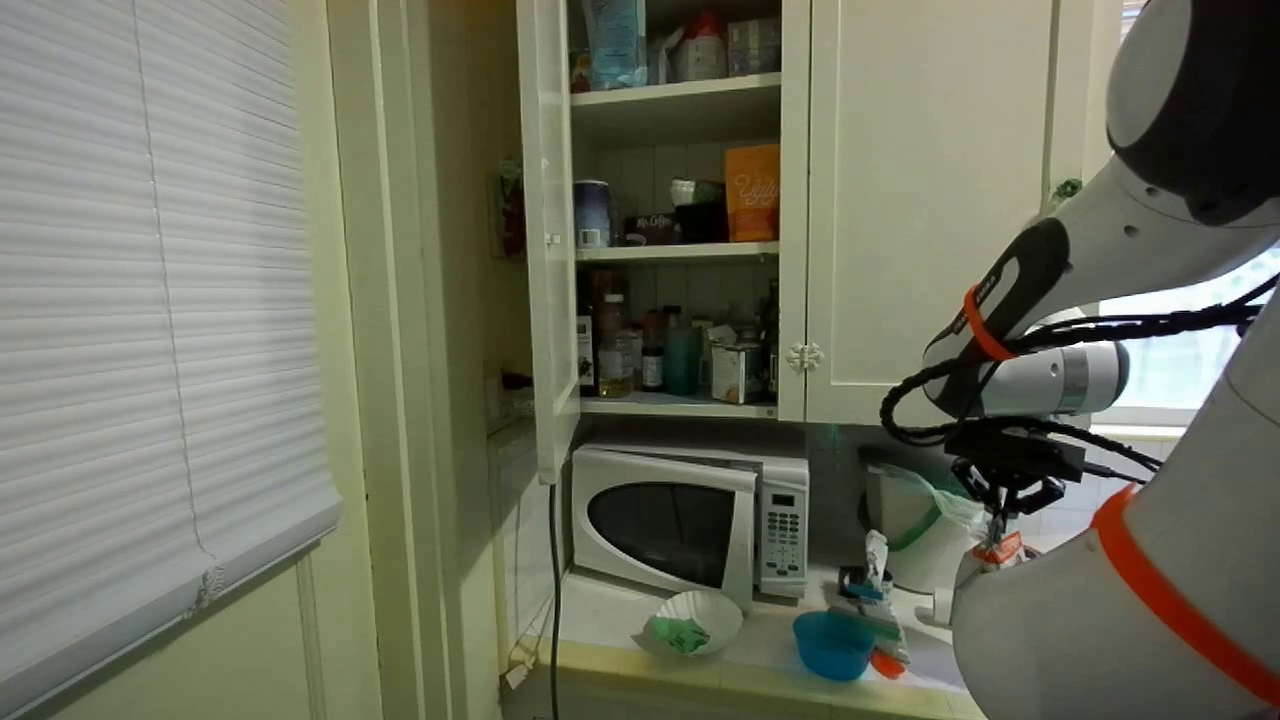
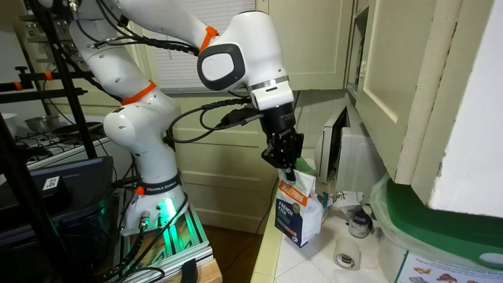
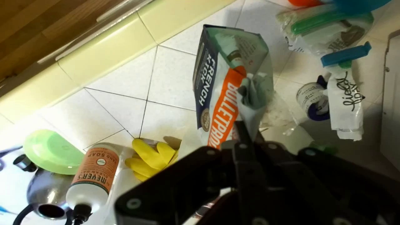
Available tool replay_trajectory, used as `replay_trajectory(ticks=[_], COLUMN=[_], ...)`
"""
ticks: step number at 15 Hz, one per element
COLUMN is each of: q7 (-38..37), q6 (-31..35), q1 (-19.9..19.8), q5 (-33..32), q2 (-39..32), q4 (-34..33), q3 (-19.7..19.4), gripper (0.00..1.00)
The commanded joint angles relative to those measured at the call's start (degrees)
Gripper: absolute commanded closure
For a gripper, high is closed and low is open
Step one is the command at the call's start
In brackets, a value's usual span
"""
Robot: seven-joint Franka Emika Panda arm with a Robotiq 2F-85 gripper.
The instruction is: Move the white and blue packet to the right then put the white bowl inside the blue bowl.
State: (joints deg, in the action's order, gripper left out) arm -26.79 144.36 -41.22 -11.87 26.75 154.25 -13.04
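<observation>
While the black two-fingered gripper pinches the orange-banded white-and-blue packet beneath it, the round bright-blue bowl and shallow whitish bowl stand lower, apart from the gripper.

White slatted blinds hang near me on the left; at the far side a cream-painted cupboard stands open above a white-tiled, yellow-edged counter.

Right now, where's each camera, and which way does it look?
An exterior view: near the arm, facing the open cupboard and microwave; arm and gripper show.
An exterior view: higher than the counter, looking along it toward blinds; base, arm and gripper show.
Wrist view: on the wrist, facing down at the white and blue packet; the gripper shows.
Both exterior views share the microwave.
</observation>
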Motion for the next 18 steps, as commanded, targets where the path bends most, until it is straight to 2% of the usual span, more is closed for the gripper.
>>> replay_trajectory(ticks=[1,5,8,13,18], q7=[5.49,10.79,14.98,22.71,25.59], q6=[2.60,6.00,9.50,9.06,9.93], q1=[-1.05,-0.92,0.27,2.83,5.17], q5=[-2.51,-5.41,-5.33,-2.77,-2.04], q2=[-5.10,-8.23,-9.76,-11.02,-11.85], q4=[-2.33,-3.45,-3.46,-3.55,-3.27], q3=[0.06,-0.57,-1.43,-3.56,-5.11], gripper=[0.99,0.99,0.99,0.99,0.99])
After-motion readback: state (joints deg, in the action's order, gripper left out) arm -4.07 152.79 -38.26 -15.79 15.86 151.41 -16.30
